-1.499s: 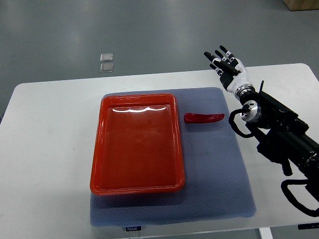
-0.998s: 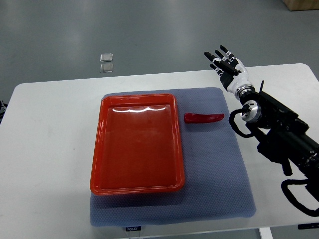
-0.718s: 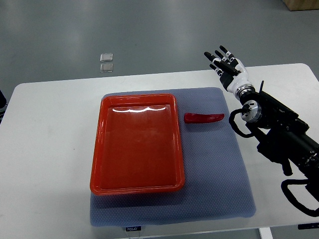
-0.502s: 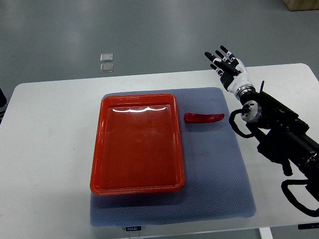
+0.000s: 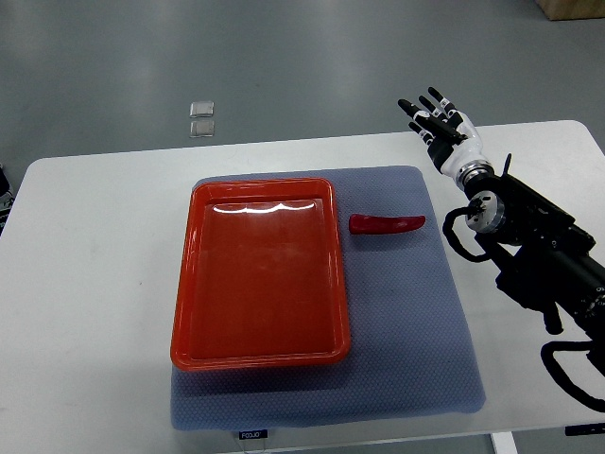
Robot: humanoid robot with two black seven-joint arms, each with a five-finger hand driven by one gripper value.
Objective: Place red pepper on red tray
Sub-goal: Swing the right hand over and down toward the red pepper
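Note:
A red pepper lies on the blue-grey mat, just right of the red tray. The tray has nothing in it. My right hand is over the table's far edge, up and to the right of the pepper, well apart from it. Its fingers are spread and hold nothing. The black right arm runs from the lower right edge up to that hand.
The mat lies on a white table. Two small clear squares sit on the grey floor beyond the table. A brown box corner shows at the top right.
My right hand and arm have shifted slightly to the right and a little farther from the pepper. The pepper and tray have not moved.

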